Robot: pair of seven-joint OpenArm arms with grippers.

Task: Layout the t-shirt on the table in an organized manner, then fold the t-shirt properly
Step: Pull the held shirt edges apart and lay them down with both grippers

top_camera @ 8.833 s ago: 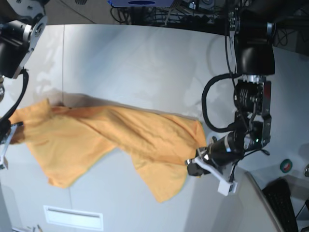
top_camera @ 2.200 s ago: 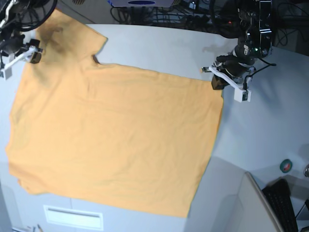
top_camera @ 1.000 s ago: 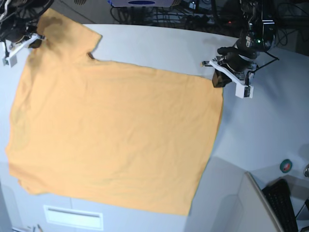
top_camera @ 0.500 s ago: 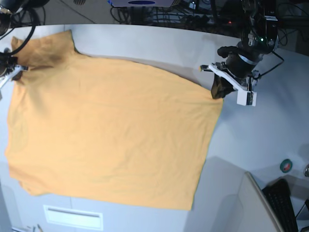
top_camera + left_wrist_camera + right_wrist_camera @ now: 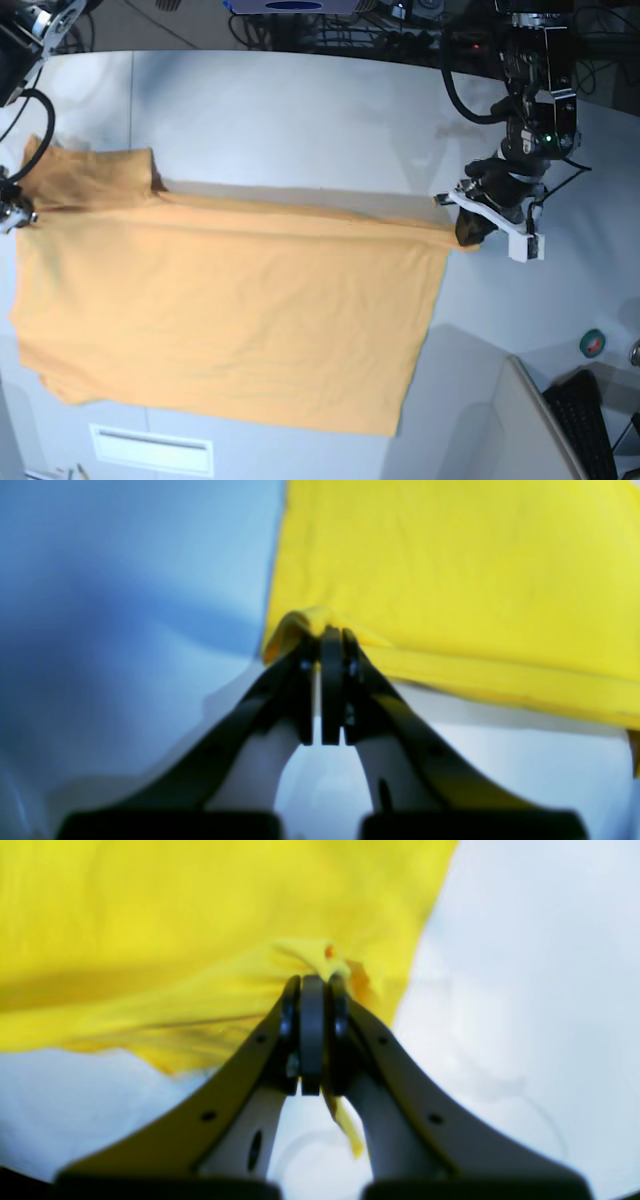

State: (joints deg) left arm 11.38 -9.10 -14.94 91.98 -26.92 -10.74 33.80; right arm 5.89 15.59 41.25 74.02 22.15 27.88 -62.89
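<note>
Two black-fingered grippers, left gripper (image 5: 462,232) and right gripper (image 5: 14,215), each pinch a bunched corner of the soft, lightly wrinkled orange cotton t-shirt (image 5: 220,310), spread broad on the smooth pale grey-white table (image 5: 300,110).

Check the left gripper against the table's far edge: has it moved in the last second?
Yes. In the base view the left gripper, shut on the t-shirt corner, has come toward the camera, away from the table's far edge, dragging that edge along.
</note>
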